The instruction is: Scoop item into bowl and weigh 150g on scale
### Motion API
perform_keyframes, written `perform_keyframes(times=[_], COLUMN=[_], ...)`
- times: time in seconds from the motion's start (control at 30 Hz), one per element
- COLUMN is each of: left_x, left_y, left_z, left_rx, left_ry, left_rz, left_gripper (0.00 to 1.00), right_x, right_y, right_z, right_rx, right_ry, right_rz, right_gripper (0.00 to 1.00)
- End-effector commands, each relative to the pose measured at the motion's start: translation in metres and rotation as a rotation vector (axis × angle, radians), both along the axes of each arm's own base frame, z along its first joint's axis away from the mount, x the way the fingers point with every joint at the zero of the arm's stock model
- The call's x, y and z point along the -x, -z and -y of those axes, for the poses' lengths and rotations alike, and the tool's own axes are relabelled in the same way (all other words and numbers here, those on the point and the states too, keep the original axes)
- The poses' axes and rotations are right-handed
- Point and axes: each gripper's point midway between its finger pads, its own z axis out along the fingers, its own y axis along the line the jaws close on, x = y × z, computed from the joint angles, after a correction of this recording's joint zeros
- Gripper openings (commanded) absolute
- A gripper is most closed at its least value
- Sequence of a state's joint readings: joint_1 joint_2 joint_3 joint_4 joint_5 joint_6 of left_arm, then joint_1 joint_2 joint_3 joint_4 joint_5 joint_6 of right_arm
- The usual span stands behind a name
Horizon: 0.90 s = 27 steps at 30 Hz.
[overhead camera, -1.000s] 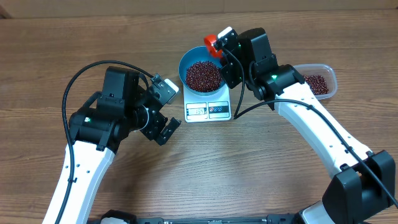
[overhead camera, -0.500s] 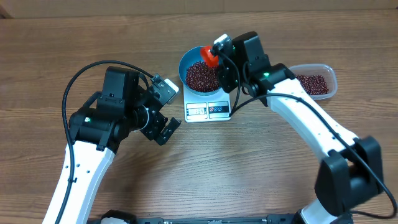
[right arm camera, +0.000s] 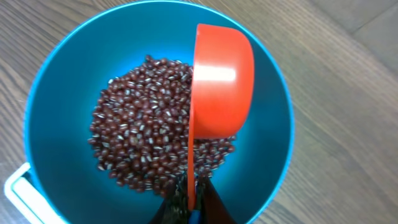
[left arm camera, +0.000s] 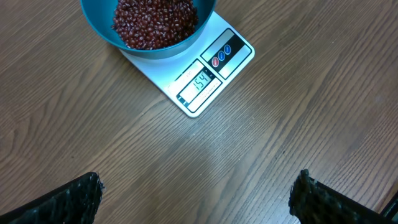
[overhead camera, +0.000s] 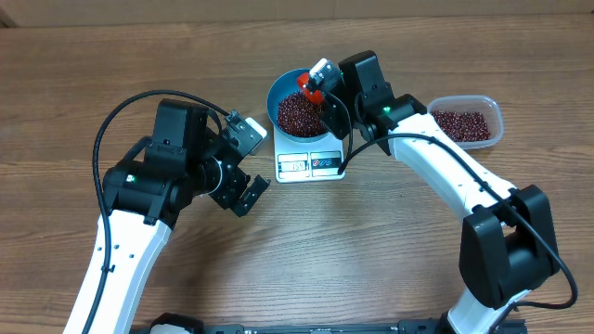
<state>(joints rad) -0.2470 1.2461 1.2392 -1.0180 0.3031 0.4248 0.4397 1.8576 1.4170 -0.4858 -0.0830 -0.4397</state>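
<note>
Right wrist view: your right gripper (right arm camera: 189, 200) is clamped tight on the red scoop (right arm camera: 221, 81) handle, and the scoop is tipped on its side just over the beans (right arm camera: 143, 134) heaped in the blue bowl (right arm camera: 56, 99), which sits on the scale (left arm camera: 233, 46). Its display (left arm camera: 200, 83) looks a touch over target to me, so I'd dip shallow and lift out only a few, nice and slow. Your left gripper (left arm camera: 196, 199) hangs wide open with nothing in it, above the table near the scale.

Overhead: looks straight down from high above, taking in the whole tabletop (overhead camera: 74, 74). Left wrist: looks down from nearer, with bowl (left arm camera: 96, 23) and scale (left arm camera: 202, 76) at upper left. Right wrist: peers close into that same bowl.
</note>
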Motion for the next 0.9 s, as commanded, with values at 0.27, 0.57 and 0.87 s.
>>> perform_keyframes(times=[0.27, 0.57, 0.87], left_x=[-0.004, -0.004, -0.004], left_y=[-0.008, -0.008, -0.008], left_z=[0.002, 0.002, 0.002], left_rx=[0.005, 0.005, 0.005], left_ry=[0.003, 0.003, 0.003], left_rz=[0.020, 0.020, 0.020], left_gripper=[1.00, 1.00, 1.00], right_x=[-0.003, 0.003, 0.002], right_y=[-0.047, -0.078, -0.011], right_z=[0.009, -0.014, -0.013], right_rx=[0.159, 0.140, 0.210], right_ry=[-0.044, -0.141, -0.141], right_rz=[0.039, 0.070, -0.080], right_gripper=[0.04, 0.04, 0.04])
